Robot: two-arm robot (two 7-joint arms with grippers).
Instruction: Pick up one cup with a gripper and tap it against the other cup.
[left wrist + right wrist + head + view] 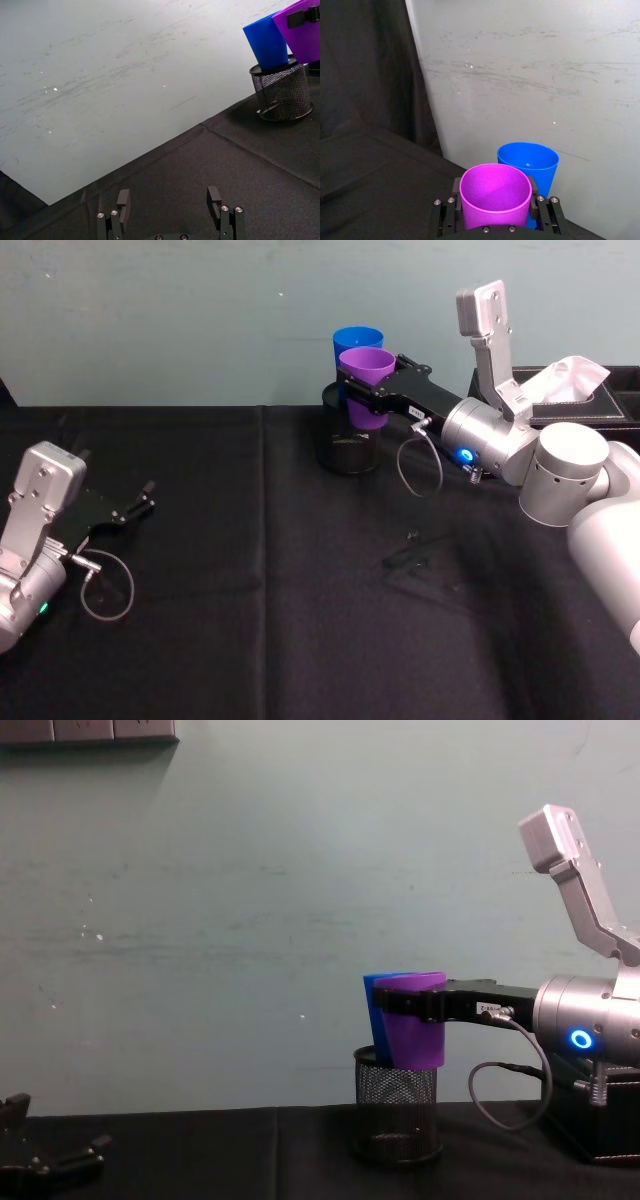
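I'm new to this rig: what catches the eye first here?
The right hand grips the purple cup in the air close beside the blue cup, which stands in a black mesh holder at the back. The left hand is held open above the black cloth, far left.

No text, brand or number can be read. The one printed item is a small white label (417, 412) on the black body of the right end effector (358, 390). In the head view it sits at about 4 o'clock from the purple tumbler (366, 375). The label carries a short line of dark print, too small to make out. In the chest view the same label shows as a pale strip on the side of the end effector's body, and it is no more legible there.
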